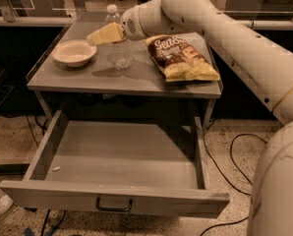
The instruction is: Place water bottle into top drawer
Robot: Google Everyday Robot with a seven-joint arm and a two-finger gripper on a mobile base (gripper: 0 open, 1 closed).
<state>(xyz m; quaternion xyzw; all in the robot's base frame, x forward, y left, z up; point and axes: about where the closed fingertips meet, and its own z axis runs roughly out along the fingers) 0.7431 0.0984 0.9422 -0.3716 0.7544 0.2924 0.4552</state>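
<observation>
The pincer (99, 36) sits at the upper left of the frame, against the upright water bottle (121, 56) on the worktop (136, 76). Its grip cannot be told. The top drawer (63, 195) is pulled open below.

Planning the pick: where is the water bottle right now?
The water bottle stands on the tabletop, upper left of centre, between bowl and chip bag; the gripper crosses its upper half.

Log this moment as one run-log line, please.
gripper: at upper body of water bottle | bottle: upright on table, between bowl and chip bag | top drawer: open, bottle not inside
</observation>
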